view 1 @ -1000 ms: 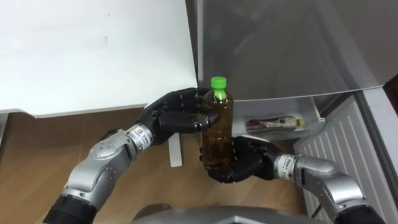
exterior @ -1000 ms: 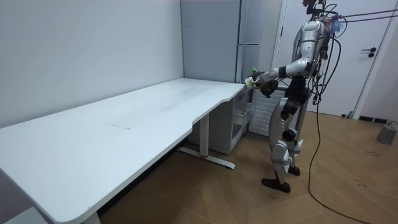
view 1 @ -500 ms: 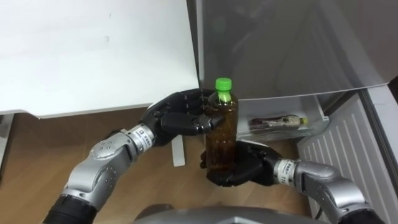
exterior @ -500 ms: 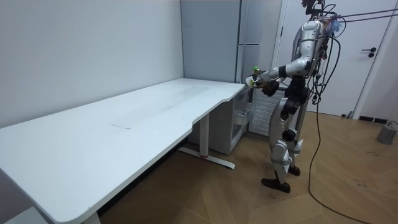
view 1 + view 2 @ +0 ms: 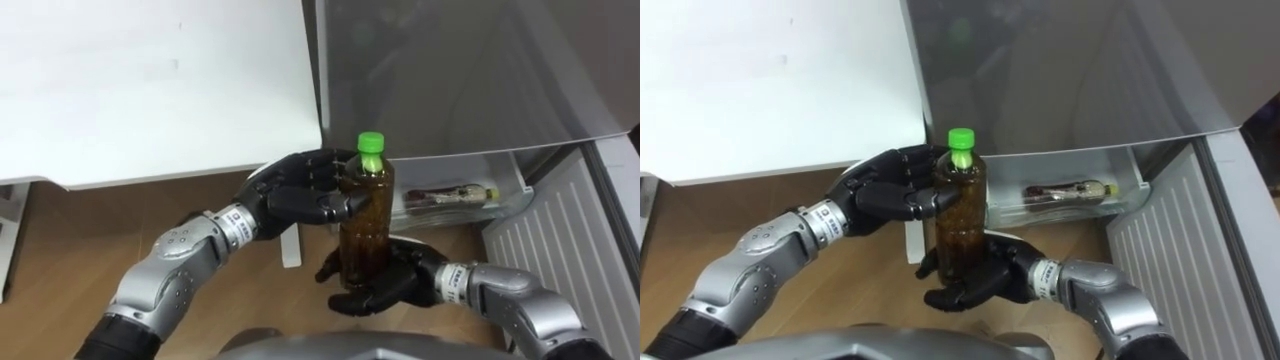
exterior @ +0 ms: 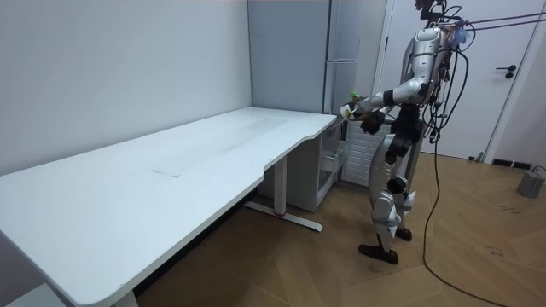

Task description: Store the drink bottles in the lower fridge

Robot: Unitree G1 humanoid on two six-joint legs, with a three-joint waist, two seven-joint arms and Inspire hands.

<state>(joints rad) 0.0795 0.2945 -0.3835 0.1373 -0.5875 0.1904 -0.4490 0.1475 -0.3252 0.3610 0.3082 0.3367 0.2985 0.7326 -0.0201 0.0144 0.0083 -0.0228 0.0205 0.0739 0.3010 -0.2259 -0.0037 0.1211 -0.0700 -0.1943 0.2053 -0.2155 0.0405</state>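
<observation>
We held the bottle [image 5: 365, 235] upright before the fridge [image 5: 460, 80], our left hand [image 5: 300, 195] curled round its upper half, our right hand [image 5: 385, 288] wrapped round its base. A second bottle [image 5: 447, 195] lay in the lower tray [image 5: 508, 178].

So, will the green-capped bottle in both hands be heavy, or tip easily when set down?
Probably fairly heavy: the bottle looks nearly full of brown drink. Tall and narrow, it may tip if set down off-level. Its wall looks smooth, so it might slip between the left hand and the right hand.
</observation>
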